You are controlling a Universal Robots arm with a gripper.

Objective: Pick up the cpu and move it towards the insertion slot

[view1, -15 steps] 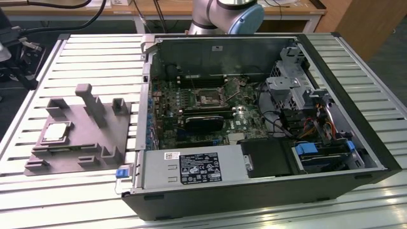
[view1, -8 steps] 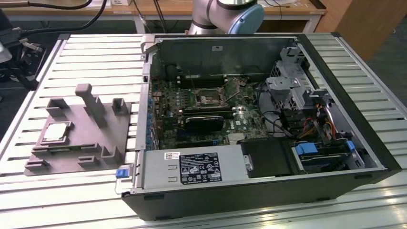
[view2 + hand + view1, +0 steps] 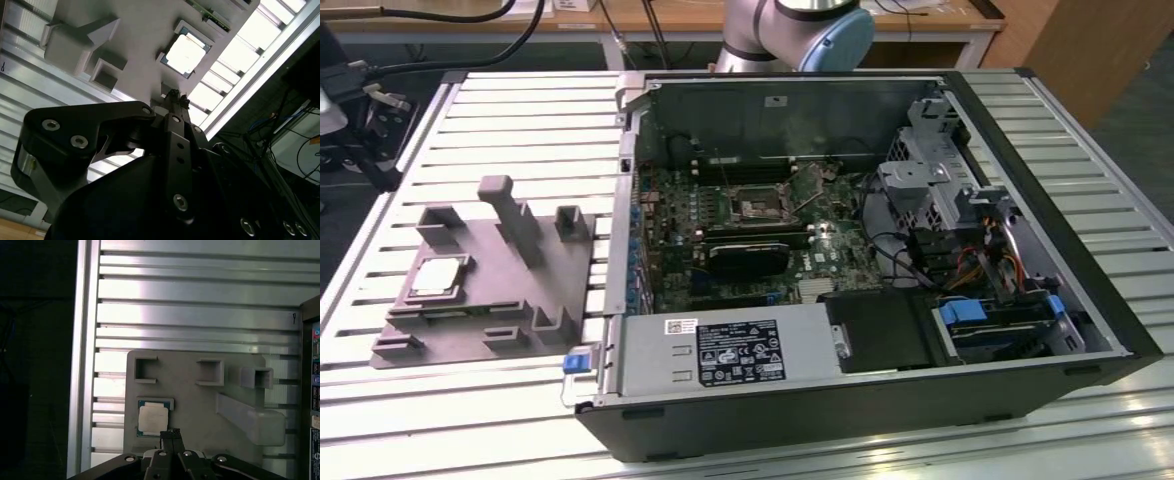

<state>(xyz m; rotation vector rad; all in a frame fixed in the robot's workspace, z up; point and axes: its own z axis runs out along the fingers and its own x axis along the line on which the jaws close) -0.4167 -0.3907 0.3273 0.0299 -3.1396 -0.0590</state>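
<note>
The cpu (image 3: 438, 277) is a flat silver square with a dark blue-green rim. It lies in a pocket of the grey fixture plate (image 3: 480, 320) at the exterior view's left. Both wrist views look down on the cpu (image 3: 152, 419) (image 3: 186, 52) from above. My gripper (image 3: 172, 432) (image 3: 173, 95) hangs well above the fixture plate (image 3: 200, 390), its narrow fingertips pressed together with nothing between them, and its tip lines up just beside the chip. The insertion slot (image 3: 758, 207) is a dark square socket with a metal frame on the green board inside the open computer case.
The open computer case (image 3: 1067, 230) takes up the middle and the exterior view's right. Inside it are a black card (image 3: 747, 257), a power supply (image 3: 720, 352) and drive cages (image 3: 927, 190). Grey upright blocks (image 3: 514, 220) rise from the fixture. The arm's base (image 3: 794, 30) stands behind the case on the slatted metal table (image 3: 520, 110).
</note>
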